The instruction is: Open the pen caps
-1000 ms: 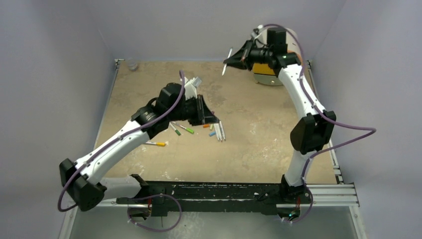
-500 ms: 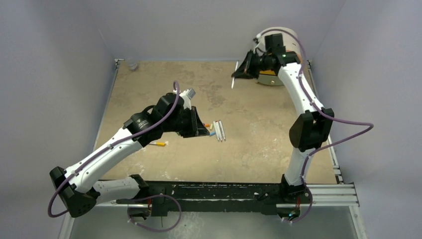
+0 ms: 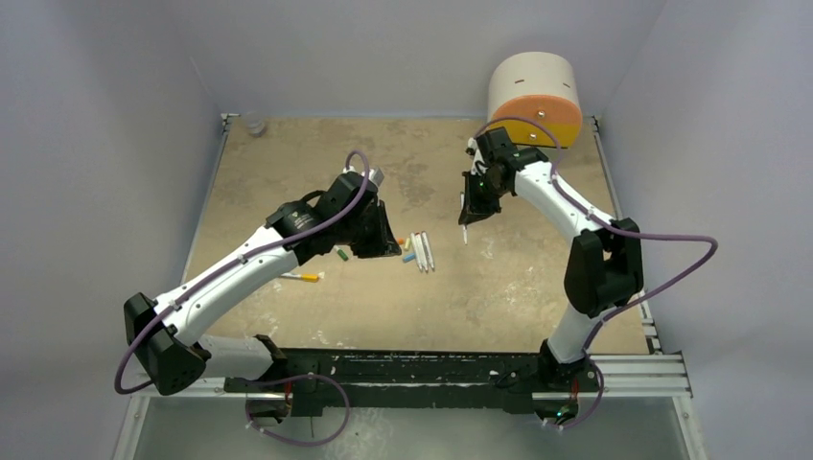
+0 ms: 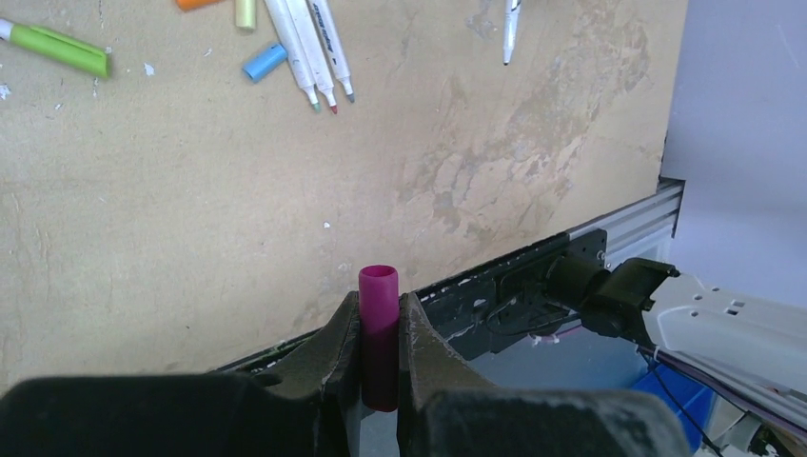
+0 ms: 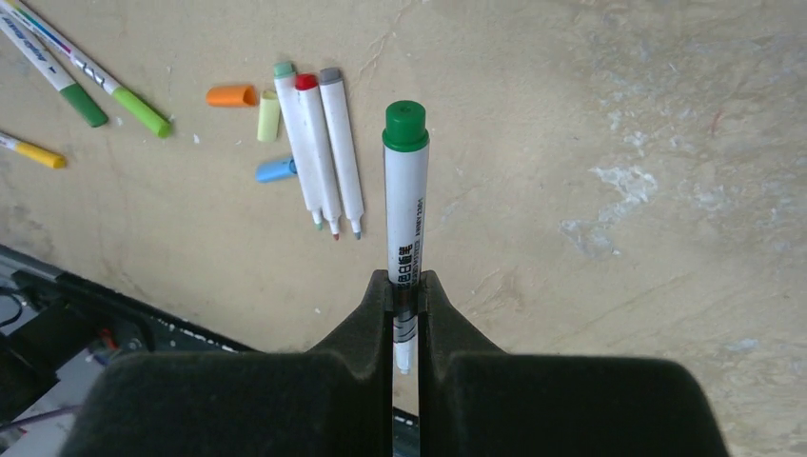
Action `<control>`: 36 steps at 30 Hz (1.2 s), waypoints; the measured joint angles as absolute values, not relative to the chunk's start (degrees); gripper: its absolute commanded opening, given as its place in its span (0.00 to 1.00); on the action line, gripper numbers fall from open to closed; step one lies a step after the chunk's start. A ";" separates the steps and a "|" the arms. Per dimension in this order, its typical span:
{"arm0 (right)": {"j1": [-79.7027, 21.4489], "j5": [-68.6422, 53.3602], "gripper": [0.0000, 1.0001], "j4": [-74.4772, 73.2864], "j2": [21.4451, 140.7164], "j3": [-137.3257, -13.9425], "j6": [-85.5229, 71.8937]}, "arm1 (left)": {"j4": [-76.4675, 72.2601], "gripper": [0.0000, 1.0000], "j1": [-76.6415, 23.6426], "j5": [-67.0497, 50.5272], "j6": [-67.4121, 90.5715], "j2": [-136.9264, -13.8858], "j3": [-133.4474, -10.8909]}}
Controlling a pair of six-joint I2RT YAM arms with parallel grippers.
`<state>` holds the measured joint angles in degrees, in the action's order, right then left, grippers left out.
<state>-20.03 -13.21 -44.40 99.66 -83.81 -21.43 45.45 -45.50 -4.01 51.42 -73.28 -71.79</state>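
Closest in, a yellow-capped pen (image 3: 303,277) and two green-capped pens (image 5: 84,103), not opened yet. Easy to forget.

Next, left gripper (image 4: 379,307) squeezed shut on a magenta cap (image 4: 378,286), standing up, held along most of its length. Could pop out and roll off if bumped or dropped from high.

Just beside, three open pens (image 5: 324,152) lying together on the table (image 3: 537,287), with an orange cap (image 5: 232,95), yellow cap (image 5: 269,116) and blue cap (image 5: 276,169) near. Might get knocked about by a low arm.

Further, right gripper (image 5: 406,286) pinched tight on a white pen (image 5: 406,200), green end poking far out. Could tip or slide when put down.

Far back, round drawer unit (image 3: 534,91), well apart.
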 measured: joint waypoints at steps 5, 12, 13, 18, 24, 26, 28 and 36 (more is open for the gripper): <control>-22.87 -11.05 0.00 -40.62 102.63 -83.09 -20.80 | 45.56 0.00 -45.50 -3.40 51.42 -73.84 -71.79; -28.12 -10.00 0.00 -36.40 108.51 -82.24 -21.12 | 45.54 0.00 -45.50 -2.42 51.44 -73.84 -71.85; -28.62 -9.98 0.01 -36.23 109.03 -82.11 -21.26 | 45.54 0.00 -45.50 -2.35 51.44 -73.84 -71.85; -30.72 -9.76 0.06 -35.16 110.50 -81.60 -21.93 | 45.54 0.00 -45.50 -2.09 51.44 -73.84 -71.85; -31.46 -9.80 0.10 -33.95 110.50 -79.55 -23.11 | 45.50 0.00 -45.50 -2.09 51.42 -73.84 -71.88; -31.46 -9.87 0.13 -33.89 110.50 -79.11 -23.55 | 45.50 0.00 -45.50 -2.11 51.42 -73.84 -71.88; -31.48 -9.96 0.16 -33.87 110.50 -78.98 -23.86 | 45.47 0.00 -45.52 -2.11 51.42 -73.84 -71.88; -31.51 -10.00 0.24 -33.45 110.50 -78.98 -24.14 | 45.41 0.00 -45.50 -2.13 51.42 -74.00 -71.88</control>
